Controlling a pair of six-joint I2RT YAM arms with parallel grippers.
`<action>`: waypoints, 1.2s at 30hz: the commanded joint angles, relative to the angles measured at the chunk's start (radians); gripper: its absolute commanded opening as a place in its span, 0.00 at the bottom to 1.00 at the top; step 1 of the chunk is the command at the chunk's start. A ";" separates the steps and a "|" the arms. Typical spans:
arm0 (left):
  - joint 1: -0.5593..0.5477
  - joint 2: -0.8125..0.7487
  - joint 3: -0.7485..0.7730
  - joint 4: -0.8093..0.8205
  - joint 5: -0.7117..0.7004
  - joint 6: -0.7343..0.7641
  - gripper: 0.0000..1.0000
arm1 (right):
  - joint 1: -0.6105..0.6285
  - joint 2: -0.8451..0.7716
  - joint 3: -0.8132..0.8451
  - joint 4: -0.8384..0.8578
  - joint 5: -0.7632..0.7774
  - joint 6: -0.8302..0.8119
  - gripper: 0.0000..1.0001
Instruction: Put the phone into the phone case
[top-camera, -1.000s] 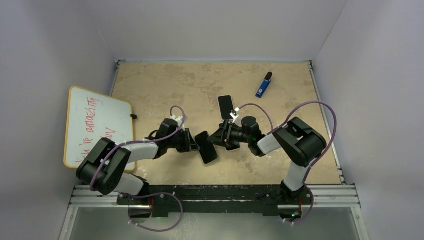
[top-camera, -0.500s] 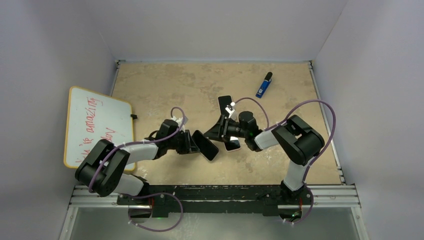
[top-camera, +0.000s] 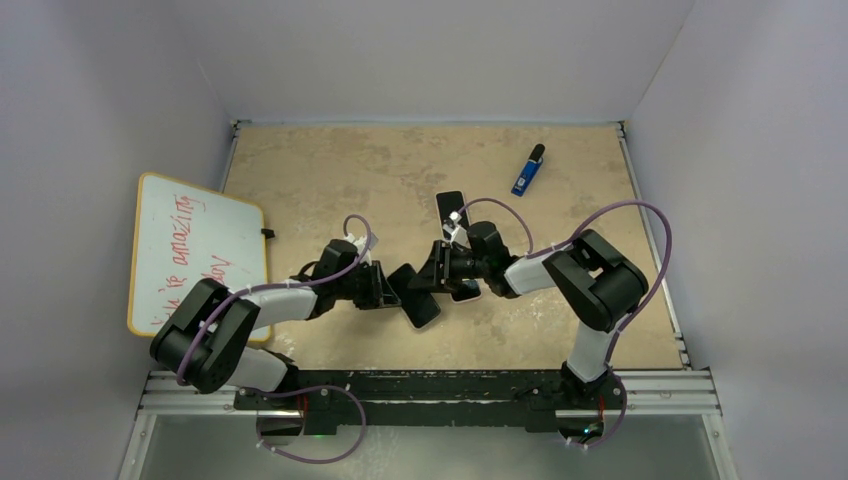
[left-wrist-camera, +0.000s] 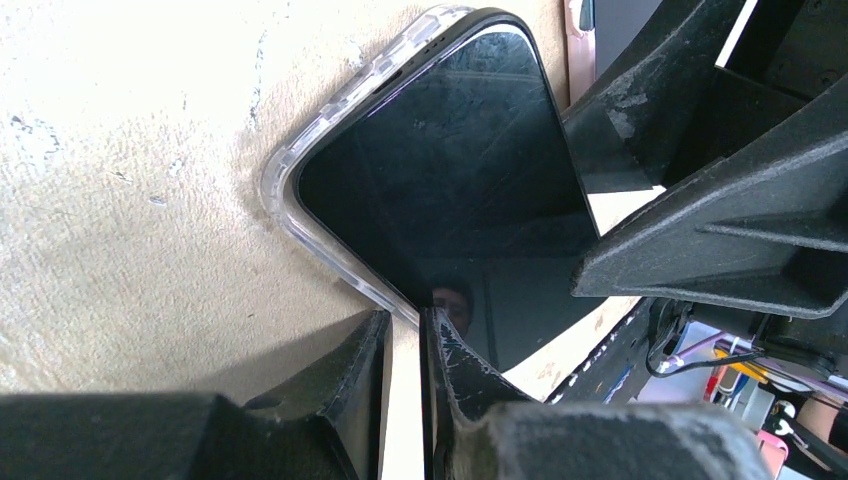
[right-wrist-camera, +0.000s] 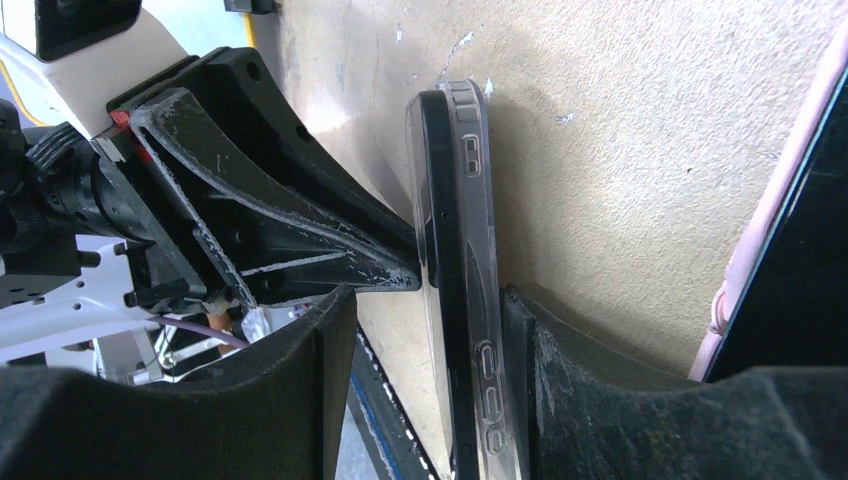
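A small part of the phone — behind right end effector.

The left arm and right arm have black joint housings joined by pale grey links, with a purple cable looping along each. The left gripper has matte black, coarse-grained fingers with pale scratches.

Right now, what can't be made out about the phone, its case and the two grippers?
Top external: the phone, small and overlapped by the left gripper and right gripper; whether it sits fully in the phone case is unclear.
Left wrist: right gripper hides the phone's far side.
Right wrist: bottom edge cuts off phone and case; right edge cuts the pink-edged second phone.
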 joint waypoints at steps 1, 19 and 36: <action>-0.004 -0.016 0.011 0.043 0.013 0.019 0.18 | 0.015 -0.047 0.034 -0.004 -0.057 -0.014 0.55; -0.005 -0.011 -0.015 0.088 0.024 0.013 0.16 | 0.031 -0.048 0.034 -0.006 -0.047 0.006 0.47; -0.005 -0.008 -0.007 0.069 0.019 0.013 0.18 | 0.030 -0.054 -0.051 0.184 -0.090 0.132 0.39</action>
